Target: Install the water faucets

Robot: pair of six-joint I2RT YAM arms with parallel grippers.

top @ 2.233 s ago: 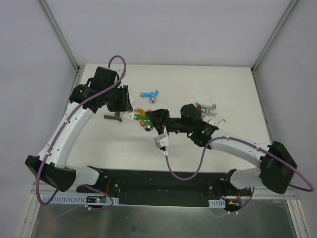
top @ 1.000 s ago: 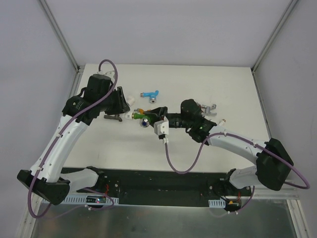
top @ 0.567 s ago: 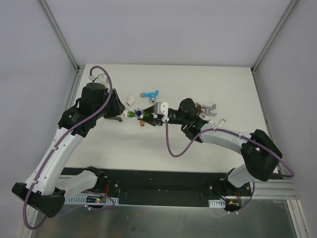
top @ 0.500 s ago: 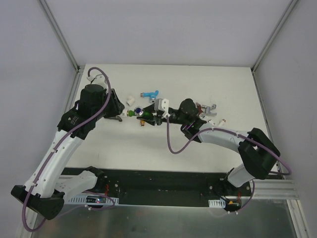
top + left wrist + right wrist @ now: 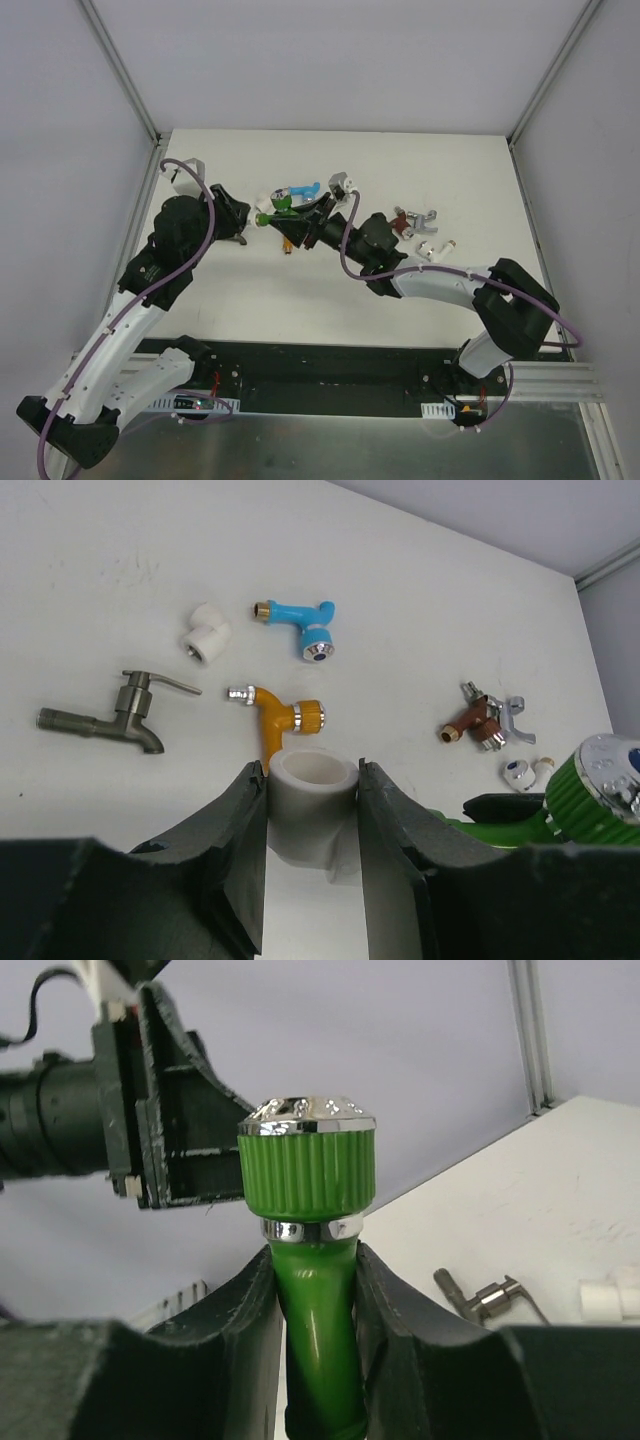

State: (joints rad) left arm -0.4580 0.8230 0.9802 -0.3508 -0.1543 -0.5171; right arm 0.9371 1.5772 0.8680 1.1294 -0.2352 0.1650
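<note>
- The left pincer (image 5: 312,780) is clamping a white fitting (image 5: 312,820).
- The right pincer (image 5: 315,1270) is gripping the green faucet (image 5: 308,1175) nearby, seemingly joined to the white fitting.
- The blue faucet (image 5: 300,625) and orange faucet (image 5: 280,720) are lying loose on the desk (image 5: 100,560).

White arms (image 5: 440,288) with black joints (image 5: 515,315) carry purple cables (image 5: 342,245).

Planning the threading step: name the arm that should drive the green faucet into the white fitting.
Right, probably. Its jaws are shut on the green faucet, held close to the left arm. The left arm's jaws clamp the white pipe fitting, mouth against the faucet's end, so it can simply brace.
</note>
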